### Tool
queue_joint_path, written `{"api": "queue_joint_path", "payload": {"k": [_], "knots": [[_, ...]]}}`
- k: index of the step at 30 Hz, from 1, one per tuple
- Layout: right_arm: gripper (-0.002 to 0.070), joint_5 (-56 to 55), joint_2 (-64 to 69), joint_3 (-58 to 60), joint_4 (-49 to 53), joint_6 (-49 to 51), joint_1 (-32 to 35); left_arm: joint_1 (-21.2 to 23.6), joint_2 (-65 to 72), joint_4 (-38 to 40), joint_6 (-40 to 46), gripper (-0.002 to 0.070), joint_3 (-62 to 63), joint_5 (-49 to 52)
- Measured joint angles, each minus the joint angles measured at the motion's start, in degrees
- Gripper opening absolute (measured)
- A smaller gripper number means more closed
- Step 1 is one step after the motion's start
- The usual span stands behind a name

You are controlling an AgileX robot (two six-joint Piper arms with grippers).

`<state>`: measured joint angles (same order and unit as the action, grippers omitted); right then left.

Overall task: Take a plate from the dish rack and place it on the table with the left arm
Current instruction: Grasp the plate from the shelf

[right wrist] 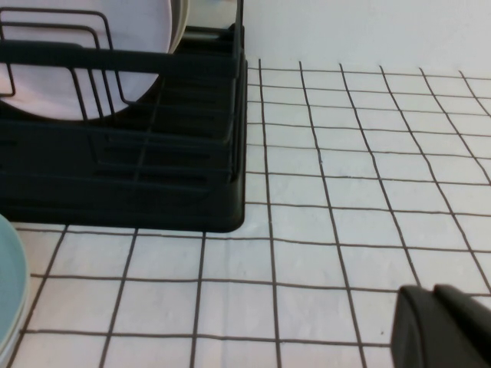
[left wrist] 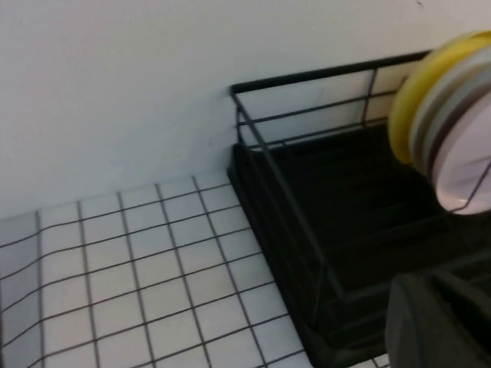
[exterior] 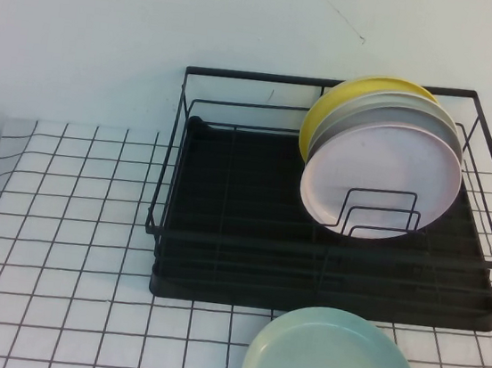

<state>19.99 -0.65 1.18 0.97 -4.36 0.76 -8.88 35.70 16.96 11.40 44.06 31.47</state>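
On the table (exterior: 71, 216), the plate (exterior: 381, 178) leans in the dish rack (exterior: 222, 235); left claw (left wrist: 441, 322), right claw (right wrist: 445, 326) unreadable.

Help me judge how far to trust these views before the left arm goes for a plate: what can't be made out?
- Left gripper: only a dark blurred piece at the left wrist view's corner; a dark blur at the high view's left edge.
- Right gripper: likewise cut off by the right wrist view's edge.
- Grey plate and yellow plate: mostly hidden behind the pink plate in the dish rack.
- Mint-green plate: cropped by the high view's bottom edge.
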Motion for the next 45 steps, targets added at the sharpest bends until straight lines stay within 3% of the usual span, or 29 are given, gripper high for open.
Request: {"api": "queue_joint_path", "payload": {"k": [11,16,20,24,26,31,34,45], "knots": [[-0.0002,0.00,0.00,0.00,0.00,0.00,0.00,-0.71,23.03,35.27,37.22,-0.0003,9.47,-3.13],[-0.0002,0.00,0.00,0.00,0.00,0.00,0.00,-7.00,32.16,45.97,52.81,-0.0003,13.42,-5.21],[-0.0002,0.00,0.00,0.00,0.00,0.00,0.00,-14.32,39.85,48.24,64.04,-0.0003,17.22,-8.27],[-0.0002,0.00,0.00,0.00,0.00,0.00,0.00,-18.72,47.39,48.77,71.52,0.0019,21.49,-9.57],[-0.0002,0.00,0.00,0.00,0.00,0.00,0.00,-20.55,50.98,48.87,73.26,0.0076,23.63,-10.23],[-0.0002,0.00,0.00,0.00,0.00,0.00,0.00,-22.34,57.90,48.87,75.26,0.0301,28.93,-10.97],[-0.0002,0.00,0.00,0.00,0.00,0.00,0.00,-22.34,62.60,49.00,76.56,0.0363,32.13,-11.80],[-0.0002,0.00,0.00,0.00,0.00,0.00,0.00,-22.83,74.96,49.12,82.34,0.0343,41.34,-15.18]]}}
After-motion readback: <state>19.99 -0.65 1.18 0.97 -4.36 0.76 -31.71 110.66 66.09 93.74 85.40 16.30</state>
